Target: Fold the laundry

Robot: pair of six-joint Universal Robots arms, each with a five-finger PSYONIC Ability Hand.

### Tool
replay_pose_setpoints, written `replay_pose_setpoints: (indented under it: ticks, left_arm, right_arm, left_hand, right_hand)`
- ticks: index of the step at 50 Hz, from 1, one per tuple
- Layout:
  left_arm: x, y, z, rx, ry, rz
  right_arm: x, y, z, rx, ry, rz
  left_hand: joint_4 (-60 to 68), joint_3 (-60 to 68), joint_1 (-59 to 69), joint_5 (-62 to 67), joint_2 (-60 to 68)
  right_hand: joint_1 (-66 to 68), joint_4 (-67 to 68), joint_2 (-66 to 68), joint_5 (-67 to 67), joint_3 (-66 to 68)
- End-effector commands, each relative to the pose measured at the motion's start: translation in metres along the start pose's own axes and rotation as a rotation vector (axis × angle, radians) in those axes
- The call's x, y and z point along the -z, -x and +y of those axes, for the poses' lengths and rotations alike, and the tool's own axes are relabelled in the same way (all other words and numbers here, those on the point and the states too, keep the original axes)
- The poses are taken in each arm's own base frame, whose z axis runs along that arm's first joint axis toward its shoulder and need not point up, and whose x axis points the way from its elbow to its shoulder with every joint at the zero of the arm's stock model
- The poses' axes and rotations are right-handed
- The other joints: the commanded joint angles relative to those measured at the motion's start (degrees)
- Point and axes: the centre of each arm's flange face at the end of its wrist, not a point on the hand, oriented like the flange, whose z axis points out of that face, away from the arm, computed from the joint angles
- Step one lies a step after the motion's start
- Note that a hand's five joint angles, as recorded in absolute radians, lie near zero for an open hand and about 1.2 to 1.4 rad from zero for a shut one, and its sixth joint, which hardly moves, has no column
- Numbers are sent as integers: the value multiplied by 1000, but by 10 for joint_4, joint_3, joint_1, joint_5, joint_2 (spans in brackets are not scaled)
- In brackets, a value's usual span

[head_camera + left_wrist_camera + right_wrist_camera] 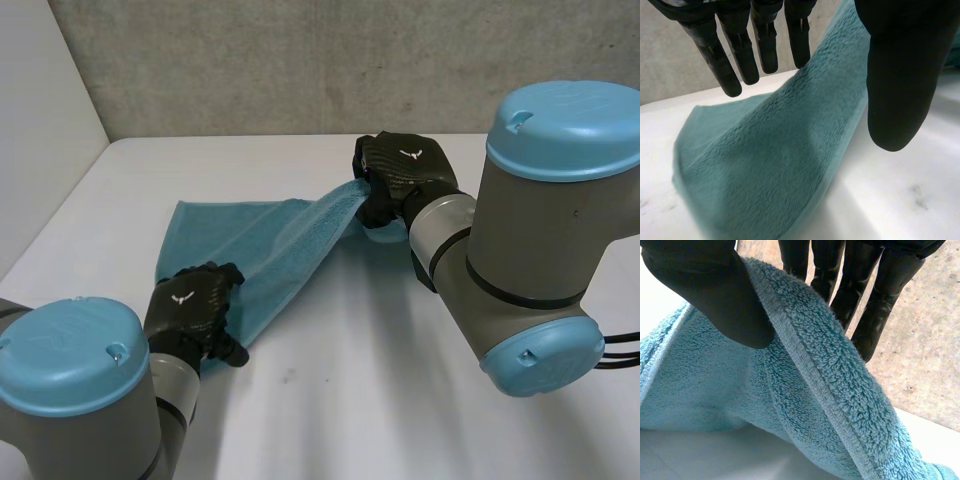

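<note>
Towel of teal terry slants across the white table. The right hand, with a small white emblem on its back, pinches the far hemmed edge between thumb and fingers and holds it off the table. The left hand, fingers straight and thumb apart, is spread over the near end. A concrete wall stands beyond.

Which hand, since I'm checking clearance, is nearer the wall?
Right. The right hand pinches the towel up near the wall; the left hand is over its near end, farther off.
</note>
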Motion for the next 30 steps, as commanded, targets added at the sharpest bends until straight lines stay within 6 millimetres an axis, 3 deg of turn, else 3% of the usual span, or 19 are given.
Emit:
replay_pose_setpoints:
  ticks: [1, 9, 30]
  left_arm:
    - [1, 12, 14, -65, 49, -47]
    - [-10, 35, 22, -221, 101, -118]
    - [-33, 43, 38, -269, 133, -78]
  right_arm:
    - [-4, -1, 10, 17, 25, 2]
    - [-9, -6, 25, 32, 70, 13]
    - [-6, -4, 35, 42, 98, 3]
  left_hand:
    - [52, 52, 53, 48, 53]
    - [118, 118, 118, 114, 118]
    - [147, 147, 147, 142, 147]
  right_hand:
    - [208, 93, 100, 115, 98]
    - [207, 91, 98, 114, 96]
    - [207, 91, 98, 114, 96]
